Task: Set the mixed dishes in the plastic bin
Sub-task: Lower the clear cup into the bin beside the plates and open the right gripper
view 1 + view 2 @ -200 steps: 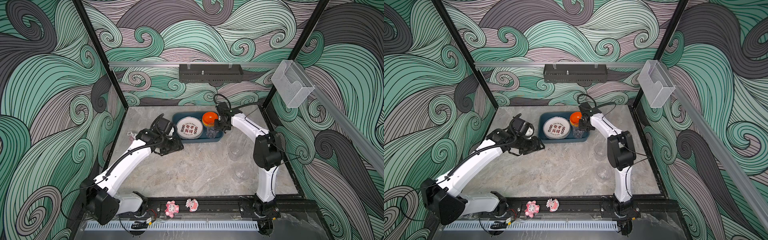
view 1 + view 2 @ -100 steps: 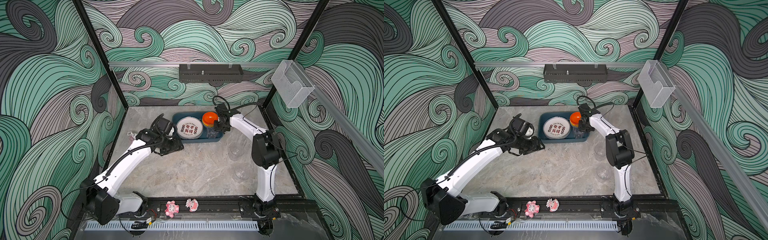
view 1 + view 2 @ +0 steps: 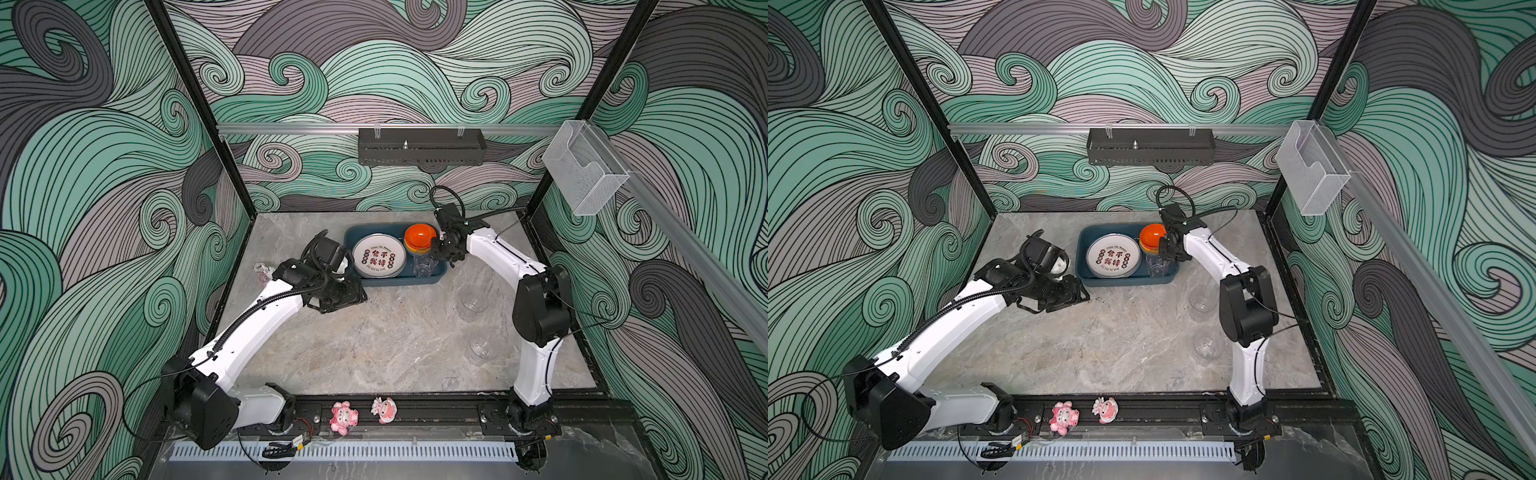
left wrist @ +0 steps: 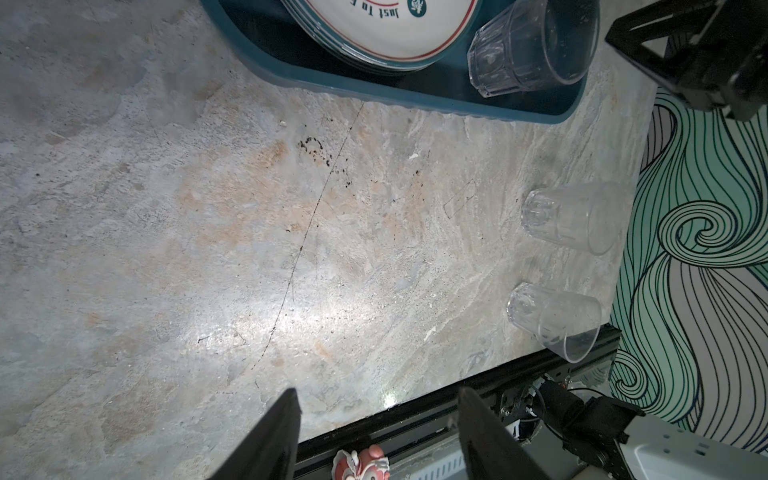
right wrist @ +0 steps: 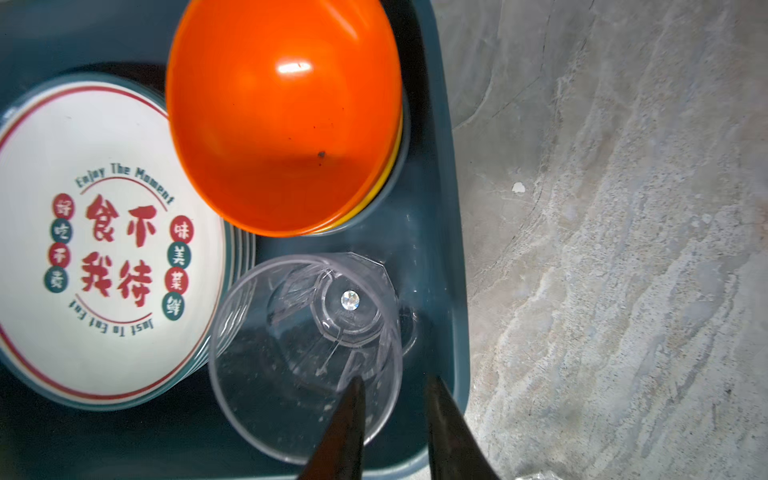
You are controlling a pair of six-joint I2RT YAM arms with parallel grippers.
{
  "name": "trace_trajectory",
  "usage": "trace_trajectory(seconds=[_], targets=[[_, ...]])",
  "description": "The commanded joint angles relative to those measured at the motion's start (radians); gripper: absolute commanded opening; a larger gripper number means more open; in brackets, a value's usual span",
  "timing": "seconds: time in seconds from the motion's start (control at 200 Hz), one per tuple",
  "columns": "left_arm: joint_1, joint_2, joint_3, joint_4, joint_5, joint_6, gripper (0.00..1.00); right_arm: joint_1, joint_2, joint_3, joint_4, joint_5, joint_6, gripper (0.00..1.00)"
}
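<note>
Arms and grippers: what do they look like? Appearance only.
Both arms: white shell links, black joint housings. The left arm carries black corrugated conduit; right arm has a thin looped black cable. The left gripper and right gripper: black, two tapered fingers each.

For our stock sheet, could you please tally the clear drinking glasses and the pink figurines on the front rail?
Clear drinking glasses: 3, one in the dark teal plastic bin, two on the grey marble table.
Pink figurines on the black front rail: 2.
Total: 5.
</note>
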Motion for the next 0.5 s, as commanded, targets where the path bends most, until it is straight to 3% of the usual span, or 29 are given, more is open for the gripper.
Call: trace_trajectory(seconds=[0.0,0.495], targets=[[0.006,0.012,-0.001,0.007,0.020,-0.004,0.63,0.002,-0.064,-0.031,-0.009,0.026,-0.004,0.28],[0.005,0.070,-0.051,0.091,0.140,-0.001,0.61,0.001,-0.340,-0.257,-0.028,0.024,0.015,0.36]])
